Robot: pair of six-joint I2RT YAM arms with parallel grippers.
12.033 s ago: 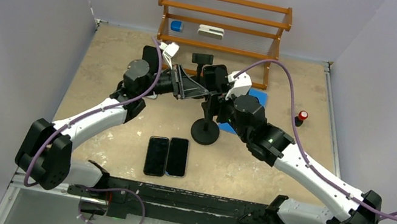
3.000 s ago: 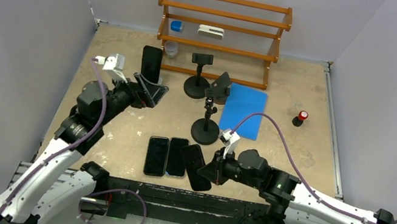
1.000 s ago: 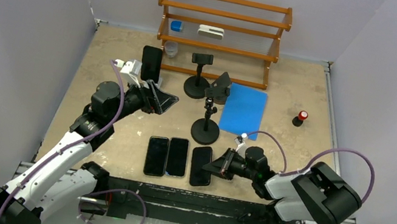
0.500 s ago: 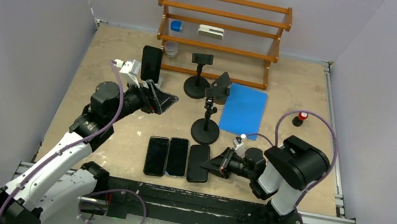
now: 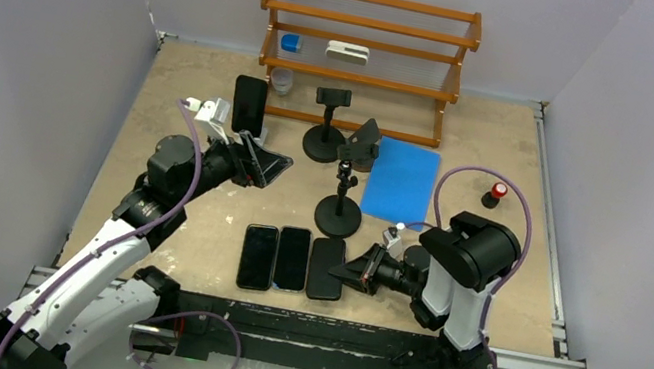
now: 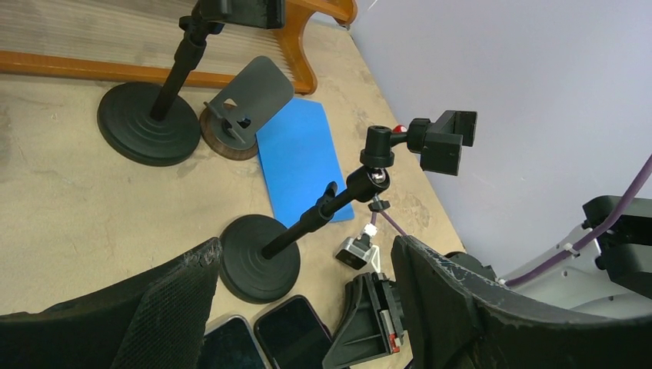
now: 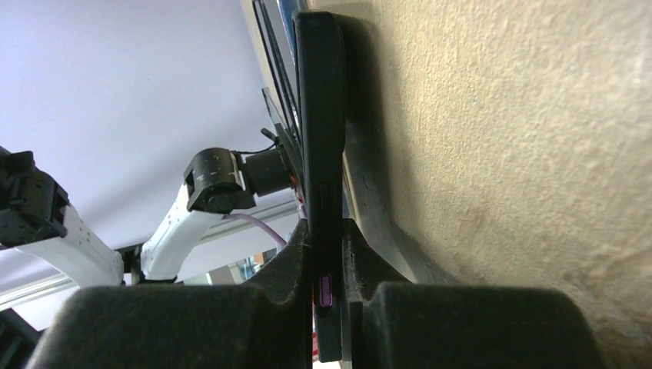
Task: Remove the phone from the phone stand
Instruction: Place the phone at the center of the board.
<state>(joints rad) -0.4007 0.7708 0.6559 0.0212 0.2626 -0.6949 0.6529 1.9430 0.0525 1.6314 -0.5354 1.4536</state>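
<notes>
- The phone lies on the table near the front edge, just in front of the phone stand.
- The right gripper is closed on the right edge of the phone.
- 2 other phones lie just beside it, on its left.
- The left gripper hangs open above the table, well apart from the phone.

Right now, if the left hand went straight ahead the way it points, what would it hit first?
Most likely the nearest phone stand, around its tilted pole just above the round base. The open left hand frames it, though depth is hard to judge.
</notes>
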